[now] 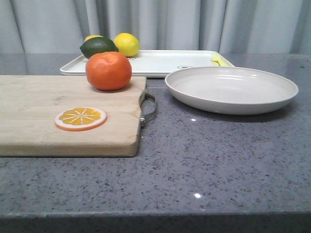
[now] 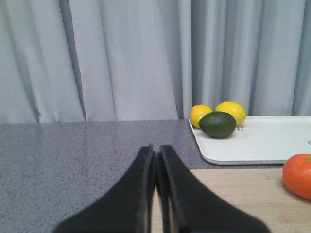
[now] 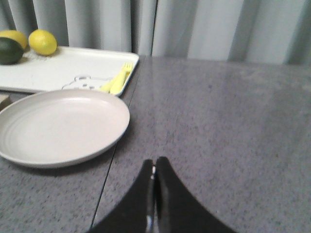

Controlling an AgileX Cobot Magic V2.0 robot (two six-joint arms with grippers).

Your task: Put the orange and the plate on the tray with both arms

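Opening stage, nothing yet grasped. The orange [image 1: 108,71] sits on the far right corner of the cutting board [image 1: 43,109], just in front of the tray [image 1: 160,62] and not on it. The plate [image 1: 231,89] lies on the counter [image 1: 218,165] to the right of the board, its far rim close to the tray's near edge; whether the two touch cannot be told. The tray, beyond the board, already carries two lemons [image 1: 127,44], a dark green lime [image 1: 98,47] and a small yellow fork [image 3: 117,80] at its right end; its middle is bare.

The left gripper [image 2: 156,160] hangs over the board's left part with its fingers pressed together and nothing between them, the orange well off to its right. The right gripper [image 3: 154,170] is likewise closed and empty, above the counter to the right of the plate.

Judgement: the step in hand is the approach. Each gripper must first spread, then the left must travel to the orange and close around its width, while the right must reach the plate's rim and pinch it for the lift to the tray.
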